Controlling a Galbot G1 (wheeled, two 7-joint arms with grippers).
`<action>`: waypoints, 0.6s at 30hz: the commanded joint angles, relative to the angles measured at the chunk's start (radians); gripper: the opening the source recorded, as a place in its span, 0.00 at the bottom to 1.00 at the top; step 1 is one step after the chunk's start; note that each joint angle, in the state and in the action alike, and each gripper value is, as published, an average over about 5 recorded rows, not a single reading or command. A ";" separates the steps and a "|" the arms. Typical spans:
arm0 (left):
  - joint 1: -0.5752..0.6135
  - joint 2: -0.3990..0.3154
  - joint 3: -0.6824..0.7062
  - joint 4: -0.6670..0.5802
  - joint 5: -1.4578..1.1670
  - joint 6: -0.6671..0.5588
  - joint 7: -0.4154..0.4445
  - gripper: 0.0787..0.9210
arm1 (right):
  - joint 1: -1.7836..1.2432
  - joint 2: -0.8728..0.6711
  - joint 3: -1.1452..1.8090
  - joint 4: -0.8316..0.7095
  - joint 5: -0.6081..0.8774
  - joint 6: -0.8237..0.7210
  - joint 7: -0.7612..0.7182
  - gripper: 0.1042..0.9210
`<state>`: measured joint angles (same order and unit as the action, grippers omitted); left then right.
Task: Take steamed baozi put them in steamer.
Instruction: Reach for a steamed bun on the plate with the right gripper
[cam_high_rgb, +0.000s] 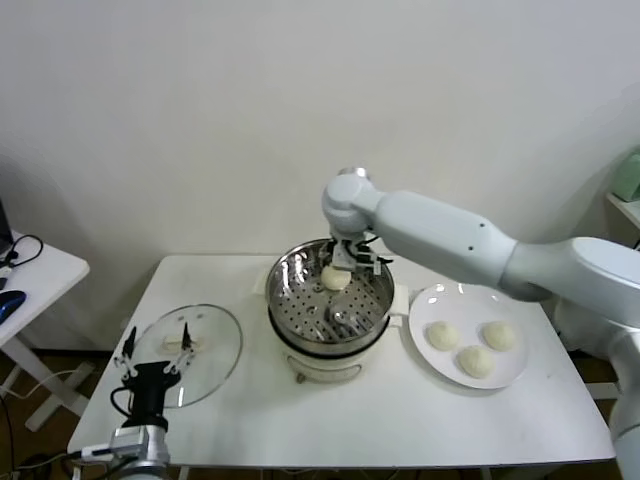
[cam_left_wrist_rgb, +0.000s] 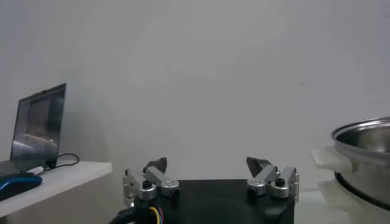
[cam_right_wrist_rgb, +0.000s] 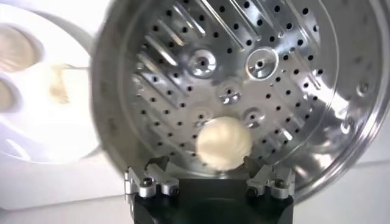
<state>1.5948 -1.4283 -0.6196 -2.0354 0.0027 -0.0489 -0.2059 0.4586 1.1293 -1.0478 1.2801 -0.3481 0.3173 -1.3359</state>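
Observation:
The steamer (cam_high_rgb: 292, 300) is a shiny perforated steel basket on a white base at the table's middle; it also shows in the right wrist view (cam_right_wrist_rgb: 201, 64) and the left wrist view (cam_left_wrist_rgb: 365, 131). One cream-white baozi (cam_high_rgb: 335, 277) (cam_right_wrist_rgb: 223, 143) is inside it at the far side. My right gripper (cam_high_rgb: 350, 258) (cam_right_wrist_rgb: 207, 163) hovers just over it, open, with its fingers spread wider than the bun. Three more baozi (cam_high_rgb: 443, 335) (cam_high_rgb: 499, 335) (cam_high_rgb: 475, 361) lie on a white plate (cam_high_rgb: 440, 300). My left gripper (cam_high_rgb: 157, 338) (cam_left_wrist_rgb: 207, 162) is parked open over the front-left of the table.
A round glass lid (cam_high_rgb: 205, 340) lies flat to the left of the steamer, under my left gripper. A white side table (cam_high_rgb: 45, 265) with a laptop (cam_left_wrist_rgb: 39, 131) and a blue mouse (cam_left_wrist_rgb: 15, 182) stands further left. A wall is close behind.

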 joint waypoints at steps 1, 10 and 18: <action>-0.007 0.014 0.003 0.002 -0.017 0.005 -0.013 0.88 | 0.158 -0.243 -0.117 0.001 0.576 -0.325 -0.028 0.88; 0.008 0.026 0.004 -0.011 -0.022 0.001 -0.013 0.88 | 0.052 -0.400 -0.111 -0.152 0.537 -0.408 0.001 0.88; 0.021 0.021 0.000 -0.019 -0.007 0.001 -0.017 0.88 | -0.161 -0.413 0.025 -0.228 0.410 -0.393 0.032 0.88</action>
<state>1.6099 -1.4074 -0.6161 -2.0500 -0.0081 -0.0473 -0.2192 0.4450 0.8048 -1.0946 1.1356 0.0623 -0.0037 -1.3201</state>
